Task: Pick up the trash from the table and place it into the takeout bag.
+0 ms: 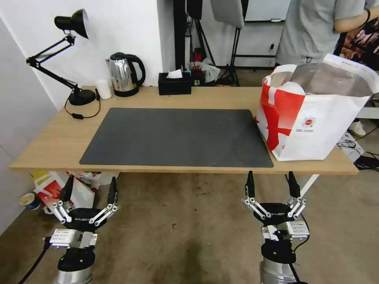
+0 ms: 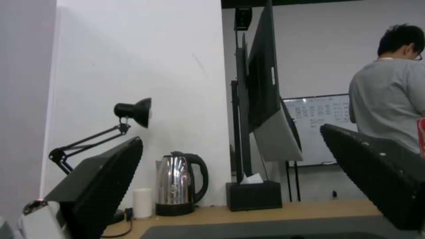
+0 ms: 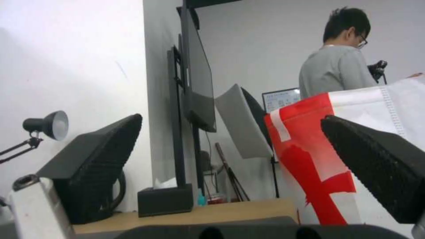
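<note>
My left gripper (image 1: 89,191) hangs at the lower left of the head view, below the near edge of the worktop (image 1: 51,146). Its 2 fingers are spread wide and hold nothing. My right gripper (image 1: 271,185) hangs at the lower right of the same view, also below the near edge, fingers spread equally wide and empty.

The takeout bag (image 1: 316,130) stands upright at the right end of the worktop, just beside the right edge of the dark grey mat (image 1: 177,138). Its mouth is open and the silver lining shows. A rounded white shape (image 1: 291,87) sits inside near the rim; I cannot tell which item it is. No bowl or drink cup lies on the mat or on the bare wood. I judge the trash to be in the bag or otherwise off the worktop, so the task appears at or near completion.

Handling notes, as judgement:
1. The bag is soft-walled and light. Its sides will buckle if pushed, so contact belongs on a strap handle (image 1: 272,85), not on a panel.
2. The foil lining is probably slick, so items should slide down it.
3. A pulp bowl or lidded cup would be light and crushable; take hold at the rim or the side wall with little force.

Other items at the back edge: desk lamp (image 1: 67,55), kettle (image 1: 124,75), small white cup (image 1: 104,89), black tissue box (image 1: 174,83).
</note>
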Controlling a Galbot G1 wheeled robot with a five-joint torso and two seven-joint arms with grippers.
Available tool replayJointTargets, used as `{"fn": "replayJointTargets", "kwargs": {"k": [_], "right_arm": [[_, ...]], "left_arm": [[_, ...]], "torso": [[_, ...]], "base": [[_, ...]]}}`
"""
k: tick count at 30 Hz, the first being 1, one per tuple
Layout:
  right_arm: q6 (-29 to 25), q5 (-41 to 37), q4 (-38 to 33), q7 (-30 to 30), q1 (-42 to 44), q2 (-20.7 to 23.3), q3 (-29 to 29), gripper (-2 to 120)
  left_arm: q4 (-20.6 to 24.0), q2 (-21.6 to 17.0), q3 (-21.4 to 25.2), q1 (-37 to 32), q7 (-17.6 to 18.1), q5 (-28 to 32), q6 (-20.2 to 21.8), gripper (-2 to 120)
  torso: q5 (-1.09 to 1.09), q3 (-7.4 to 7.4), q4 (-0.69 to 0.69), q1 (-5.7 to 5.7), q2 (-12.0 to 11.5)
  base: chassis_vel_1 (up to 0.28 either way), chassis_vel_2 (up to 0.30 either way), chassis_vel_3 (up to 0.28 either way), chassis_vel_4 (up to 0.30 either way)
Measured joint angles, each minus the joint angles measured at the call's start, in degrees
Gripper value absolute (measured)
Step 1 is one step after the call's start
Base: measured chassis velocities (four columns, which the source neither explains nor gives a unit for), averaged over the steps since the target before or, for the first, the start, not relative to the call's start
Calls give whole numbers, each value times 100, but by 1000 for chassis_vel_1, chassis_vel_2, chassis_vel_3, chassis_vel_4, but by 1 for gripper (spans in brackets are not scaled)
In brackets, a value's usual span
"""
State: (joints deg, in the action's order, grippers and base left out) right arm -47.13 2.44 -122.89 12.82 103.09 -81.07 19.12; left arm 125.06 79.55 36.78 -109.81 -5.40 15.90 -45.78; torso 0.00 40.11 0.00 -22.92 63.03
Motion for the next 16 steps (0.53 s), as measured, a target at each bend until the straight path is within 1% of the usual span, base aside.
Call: {"fn": "replayJointTargets", "kwargs": {"k": [16], "right_arm": [[0,0,0,0,0,0,0,100]], "left_arm": [[7,-1,1,1,1,-2,8,100]], "torso": [[0,0,0,0,0]], "base": [[0,0,0,0]]}}
